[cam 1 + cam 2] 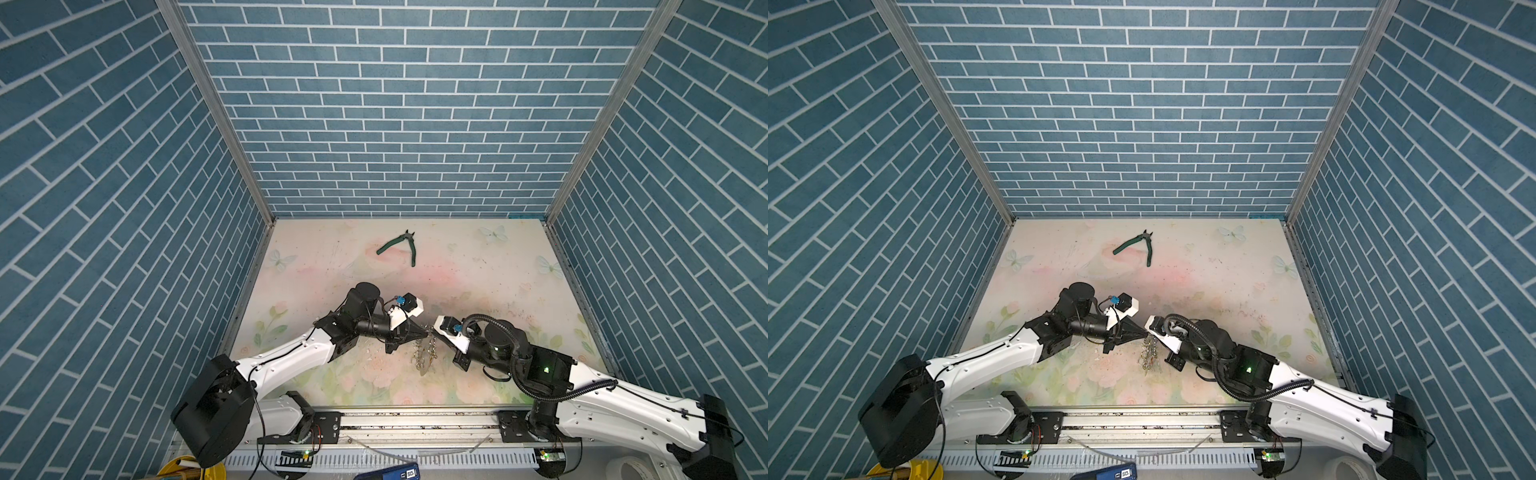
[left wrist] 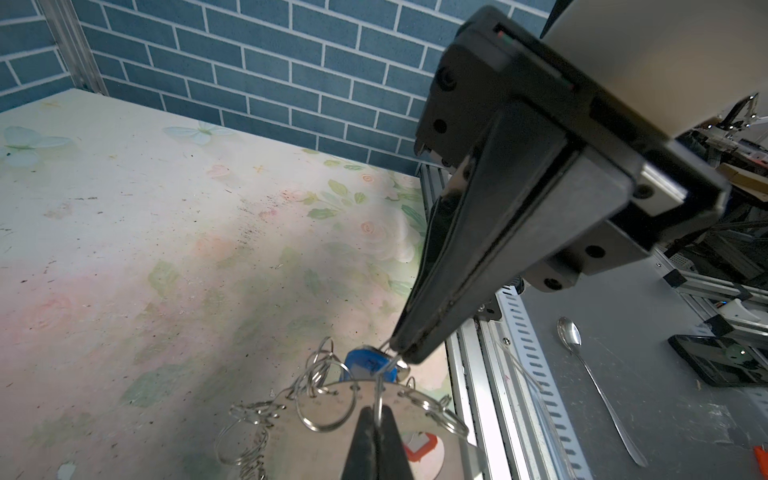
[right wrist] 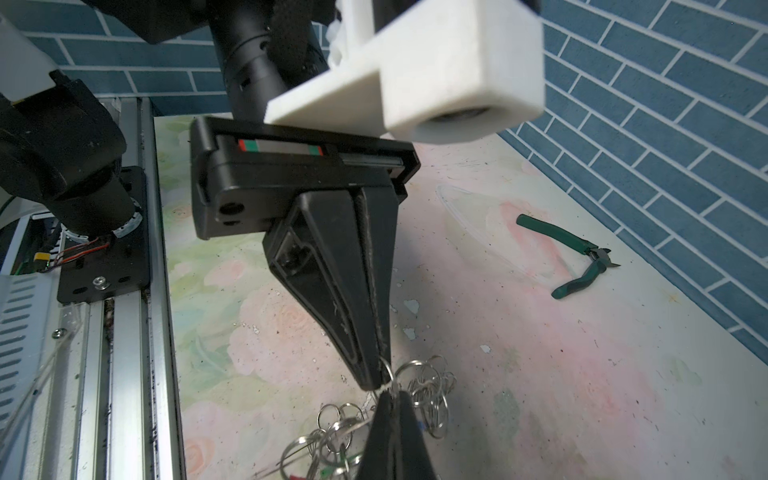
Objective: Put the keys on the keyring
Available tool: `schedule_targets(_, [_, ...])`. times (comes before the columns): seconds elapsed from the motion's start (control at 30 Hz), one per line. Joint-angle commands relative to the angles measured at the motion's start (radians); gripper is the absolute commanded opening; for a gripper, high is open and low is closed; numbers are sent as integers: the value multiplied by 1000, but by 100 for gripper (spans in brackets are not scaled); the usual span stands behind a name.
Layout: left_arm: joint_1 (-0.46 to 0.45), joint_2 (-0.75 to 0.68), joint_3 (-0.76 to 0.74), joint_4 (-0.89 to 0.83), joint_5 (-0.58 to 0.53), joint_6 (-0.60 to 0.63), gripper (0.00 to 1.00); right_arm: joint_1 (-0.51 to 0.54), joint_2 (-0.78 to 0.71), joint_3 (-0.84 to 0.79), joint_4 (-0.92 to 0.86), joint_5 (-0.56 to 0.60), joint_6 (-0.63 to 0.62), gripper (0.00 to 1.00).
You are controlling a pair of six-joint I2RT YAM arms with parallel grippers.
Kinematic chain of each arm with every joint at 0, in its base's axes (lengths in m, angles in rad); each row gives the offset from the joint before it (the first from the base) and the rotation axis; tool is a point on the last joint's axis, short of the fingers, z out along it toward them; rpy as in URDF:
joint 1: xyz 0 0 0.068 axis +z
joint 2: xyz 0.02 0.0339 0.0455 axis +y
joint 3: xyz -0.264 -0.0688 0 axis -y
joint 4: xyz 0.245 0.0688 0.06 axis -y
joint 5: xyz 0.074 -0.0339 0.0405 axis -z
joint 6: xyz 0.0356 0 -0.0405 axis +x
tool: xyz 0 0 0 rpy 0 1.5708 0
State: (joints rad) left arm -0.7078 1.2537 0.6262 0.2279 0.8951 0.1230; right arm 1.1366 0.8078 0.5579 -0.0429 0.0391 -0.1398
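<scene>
Both grippers meet tip to tip above the table's front middle. The keyring (image 2: 316,440), a flat grey plate edged with small silvery rings, hangs below them in both top views (image 1: 424,357) (image 1: 1148,357). My left gripper (image 2: 377,415) is shut on a thin ring threaded through the plate's edge. My right gripper (image 2: 400,354) is shut on that ring's far end, right at the blue tag of the keys (image 2: 365,365). A bit of silvery key shows beside the tag. In the right wrist view my right gripper (image 3: 388,397) touches the left gripper's fingertips (image 3: 372,376).
Green-handled pliers (image 1: 401,245) (image 3: 577,257) lie open near the back wall. A red tag (image 2: 419,446) and a green tag (image 3: 347,461) hang under the plate. The metal rail (image 2: 469,374) runs along the table's front. Beyond it lie a spoon (image 2: 598,386) and a phone (image 2: 723,359).
</scene>
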Motion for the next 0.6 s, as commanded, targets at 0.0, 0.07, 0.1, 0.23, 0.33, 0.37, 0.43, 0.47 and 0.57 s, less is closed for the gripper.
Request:
schedule_targets(0.0, [16, 18, 15, -50, -22, -19, 0, 6, -8, -23, 23, -34, -28, 0])
schedule_targets(0.07, [16, 22, 18, -48, -20, -21, 0, 6, -6, -25, 23, -32, -25, 0])
schedule_targets(0.1, [17, 21, 19, -48, -20, -23, 0, 5, -3, -26, 24, -34, -26, 0])
schedule_targets(0.23, [19, 23, 21, -46, -23, -31, 0, 7, 2, -27, 21, -40, -25, 0])
schedule_targets(0.33, [23, 30, 23, -42, -25, -40, 0, 6, 15, -26, 12, -47, -24, 0])
schedule_targets(0.37, [24, 33, 26, -43, -29, -42, 0, 6, 17, -25, 10, -52, -23, 0])
schedule_targets(0.43, [25, 38, 29, -43, -31, -44, 0, 5, 24, -22, 8, -57, -23, 0])
schedule_targets(0.47, [25, 38, 32, -44, -33, -46, 0, 7, 28, -20, 5, -57, -25, 0])
schedule_targets(0.57, [28, 39, 33, -43, -34, -48, 0, 8, 40, -17, -1, -59, -29, 0])
